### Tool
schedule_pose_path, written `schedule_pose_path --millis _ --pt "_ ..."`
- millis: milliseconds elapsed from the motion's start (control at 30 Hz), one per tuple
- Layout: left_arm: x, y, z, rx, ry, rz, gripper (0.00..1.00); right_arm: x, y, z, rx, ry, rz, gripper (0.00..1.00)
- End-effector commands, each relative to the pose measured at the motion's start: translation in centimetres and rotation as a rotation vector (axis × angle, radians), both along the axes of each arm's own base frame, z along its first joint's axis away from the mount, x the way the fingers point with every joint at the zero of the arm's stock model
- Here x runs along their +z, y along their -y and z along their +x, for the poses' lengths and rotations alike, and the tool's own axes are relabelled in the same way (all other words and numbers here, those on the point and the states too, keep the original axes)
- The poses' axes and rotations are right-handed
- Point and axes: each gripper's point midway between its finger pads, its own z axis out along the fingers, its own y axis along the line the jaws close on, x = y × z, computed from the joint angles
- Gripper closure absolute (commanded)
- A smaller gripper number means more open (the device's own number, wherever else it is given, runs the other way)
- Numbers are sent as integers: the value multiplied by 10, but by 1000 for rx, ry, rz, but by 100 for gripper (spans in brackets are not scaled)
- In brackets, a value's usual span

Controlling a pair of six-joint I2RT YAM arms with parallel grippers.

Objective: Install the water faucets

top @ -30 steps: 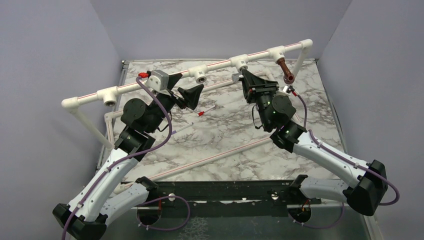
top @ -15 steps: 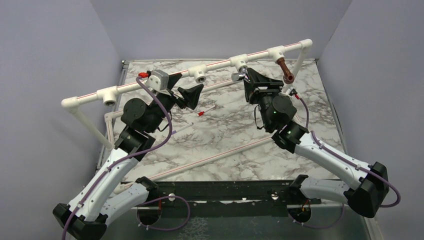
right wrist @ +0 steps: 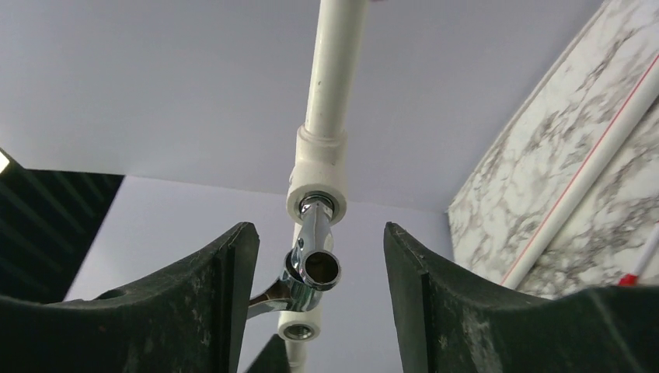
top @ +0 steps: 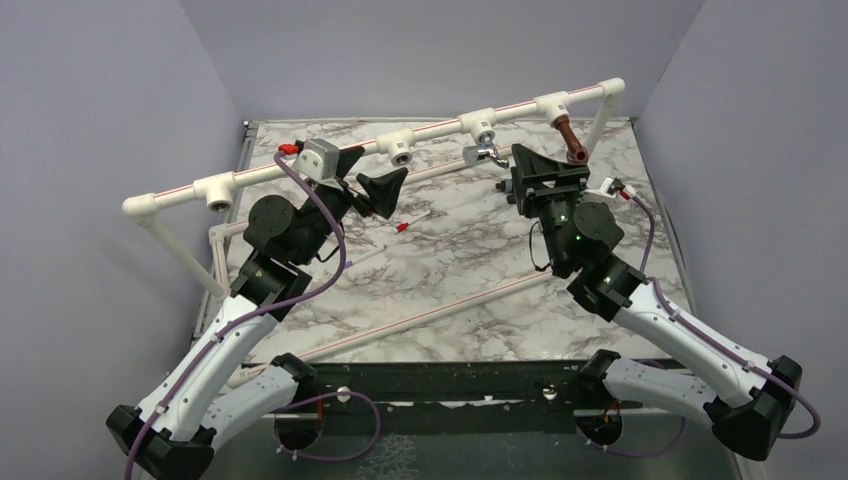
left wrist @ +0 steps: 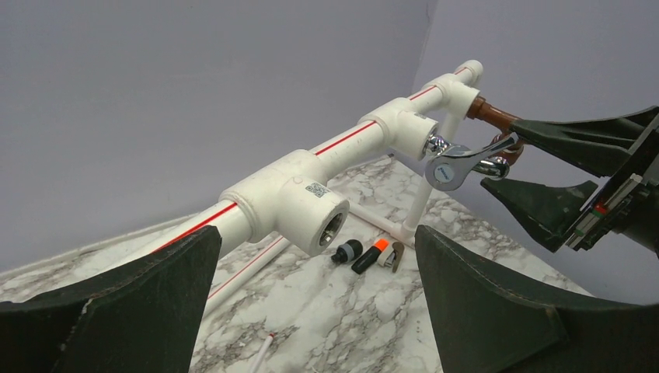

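The chrome faucet (top: pixel 483 150) with its lever handle hangs from a white tee (top: pixel 484 127) on the raised pipe. It also shows in the left wrist view (left wrist: pixel 458 161) and the right wrist view (right wrist: pixel 315 264). The reddish-brown faucet (top: pixel 571 140) sits in the tee further right (top: pixel 553 105). My right gripper (top: pixel 522 157) is open. Its fingertips stand on either side of the chrome spout without touching it. My left gripper (top: pixel 372 170) is open and empty, facing an empty tee (left wrist: pixel 311 210).
Another empty tee (top: pixel 219 192) is at the pipe's left end. A red-tipped stick (top: pixel 405 226) and long white pipes (top: pixel 430 315) lie on the marble table. A black cap (left wrist: pixel 346 252) and an orange-tipped marker (left wrist: pixel 370 255) lie near the back.
My right gripper has drawn back to the right, away from the chrome faucet, which stays in its tee. The left arm has not moved.
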Motion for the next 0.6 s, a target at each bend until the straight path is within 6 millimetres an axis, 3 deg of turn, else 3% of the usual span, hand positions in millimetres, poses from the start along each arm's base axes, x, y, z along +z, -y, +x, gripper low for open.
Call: schedule_pose_path --millis 0,233,467,567 --pt "0 -2 2 17 9 2 4 -3 20 -6 -68 -3 -318 35" --pt "-1 -1 3 15 6 3 4 13 29 -18 -74 152 -805 35" --pt "1 -2 1 12 10 -1 4 31 12 -40 20 475 -1265 34" --pt "2 -2 0 12 15 -2 4 27 4 -44 56 591 -1505 30"
